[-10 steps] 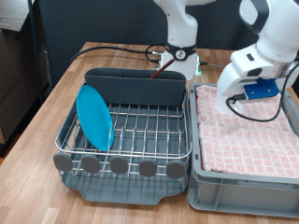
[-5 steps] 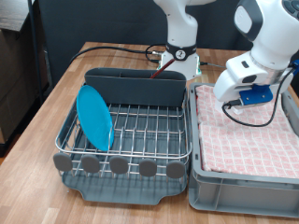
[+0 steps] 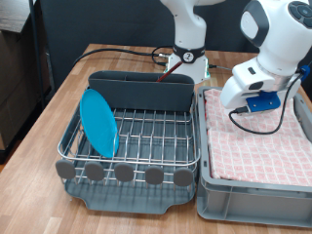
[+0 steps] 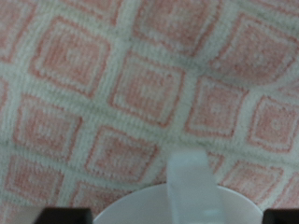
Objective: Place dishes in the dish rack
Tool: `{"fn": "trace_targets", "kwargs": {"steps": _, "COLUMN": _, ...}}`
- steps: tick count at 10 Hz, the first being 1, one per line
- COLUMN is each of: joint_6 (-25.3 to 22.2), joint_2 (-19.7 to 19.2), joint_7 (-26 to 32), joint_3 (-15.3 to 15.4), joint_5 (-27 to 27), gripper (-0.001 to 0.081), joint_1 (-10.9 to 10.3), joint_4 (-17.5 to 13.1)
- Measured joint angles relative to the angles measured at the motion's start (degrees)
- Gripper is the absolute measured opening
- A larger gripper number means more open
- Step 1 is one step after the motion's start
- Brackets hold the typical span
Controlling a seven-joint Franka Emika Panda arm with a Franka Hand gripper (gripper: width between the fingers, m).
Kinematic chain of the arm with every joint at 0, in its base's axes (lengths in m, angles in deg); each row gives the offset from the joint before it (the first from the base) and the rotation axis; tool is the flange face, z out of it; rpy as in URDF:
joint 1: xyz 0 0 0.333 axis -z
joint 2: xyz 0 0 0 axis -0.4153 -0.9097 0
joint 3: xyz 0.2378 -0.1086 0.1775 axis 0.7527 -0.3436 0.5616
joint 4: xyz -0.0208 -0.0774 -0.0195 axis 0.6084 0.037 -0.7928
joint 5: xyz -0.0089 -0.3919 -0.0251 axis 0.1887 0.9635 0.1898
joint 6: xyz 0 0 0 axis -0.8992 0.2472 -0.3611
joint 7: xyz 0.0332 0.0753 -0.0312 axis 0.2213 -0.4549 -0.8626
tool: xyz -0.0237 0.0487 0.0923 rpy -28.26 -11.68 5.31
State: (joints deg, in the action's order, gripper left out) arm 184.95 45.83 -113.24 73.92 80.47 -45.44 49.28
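The bright-blue plate [image 3: 98, 122] stands on edge in the silver wire dish rack [image 3: 146, 136], at the rack's end on the exterior view's left. My gripper [image 3: 235, 104] hangs low over the pink checked cloth in the grey crate [image 3: 255, 146], near the crate's back edge. In the wrist view the white mug [image 4: 177, 203] with its handle [image 4: 188, 175] lies on the cloth right under the hand, between the two dark fingertips [image 4: 52, 217], which stand wide apart at the frame corners. The arm hides the mug in the exterior view. The wooden spoon is in the rack's caddy.
The rack's tall grey caddy [image 3: 141, 91] runs along its back. Round grey tabs [image 3: 124, 173] line its front edge. A black cable [image 3: 261, 121] hangs from the hand over the cloth. The robot base [image 3: 188, 58] stands behind the rack on the wooden table [image 3: 39, 136].
The hand has moved down over the crate. The plate has not moved.
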Motion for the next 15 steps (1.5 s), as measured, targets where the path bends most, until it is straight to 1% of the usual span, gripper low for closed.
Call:
{"fn": "trace_targets", "kwargs": {"steps": 1, "joint_6": -0.1, "joint_2": 0.0, "joint_7": 0.0, "joint_3": 0.0, "joint_5": -0.3, "gripper": 0.0376, "joint_1": 0.0, "joint_4": 0.0}}
{"fn": "trace_targets", "kwargs": {"steps": 2, "joint_6": -0.5, "joint_2": 0.0, "joint_7": 0.0, "joint_3": 0.0, "joint_5": -0.5, "gripper": 0.0212, "joint_1": 0.0, "joint_4": 0.0}}
{"fn": "trace_targets", "kwargs": {"steps": 3, "joint_6": -0.9, "joint_2": 0.0, "joint_7": 0.0, "joint_3": 0.0, "joint_5": -0.7, "gripper": 0.0212, "joint_1": 0.0, "joint_4": 0.0}}
{"fn": "trace_targets", "kwargs": {"steps": 4, "joint_6": -1.3, "joint_2": 0.1, "joint_7": 0.0, "joint_3": 0.1, "joint_5": -1.1, "gripper": 0.007, "joint_1": 0.0, "joint_4": -0.1}}
{"fn": "trace_targets", "kwargs": {"steps": 7, "joint_6": -4.6, "joint_2": 1.3, "joint_7": -0.3, "joint_3": 0.3, "joint_5": -2.4, "gripper": 0.0072, "joint_1": 0.0, "joint_4": -1.1}}
{"fn": "trace_targets", "kwargs": {"steps": 10, "joint_6": -8.1, "joint_2": 3.7, "joint_7": -1.5, "joint_3": 0.6, "joint_5": -3.1, "gripper": 0.0072, "joint_1": 0.0, "joint_4": -2.4}}
{"fn": "trace_targets", "kwargs": {"steps": 11, "joint_6": -8.7, "joint_2": 4.9, "joint_7": -2.9, "joint_3": 0.6, "joint_5": -3.7, "gripper": 0.0072, "joint_1": 0.0, "joint_4": -2.6}}
{"fn": "trace_targets", "kwargs": {"steps": 13, "joint_6": -8.5, "joint_2": 7.6, "joint_7": -5.4, "joint_3": 0.3, "joint_5": -4.1, "gripper": 0.0072, "joint_1": 0.0, "joint_4": -3.0}}
{"fn": "trace_targets", "kwargs": {"steps": 14, "joint_6": -7.7, "joint_2": 9.0, "joint_7": -5.6, "joint_3": -0.1, "joint_5": -3.9, "gripper": 0.0072, "joint_1": 0.1, "joint_4": -3.3}}
{"fn": "trace_targets", "kwargs": {"steps": 15, "joint_6": -6.3, "joint_2": 10.3, "joint_7": -4.2, "joint_3": -0.6, "joint_5": -3.7, "gripper": 0.0072, "joint_1": 0.1, "joint_4": -3.5}}
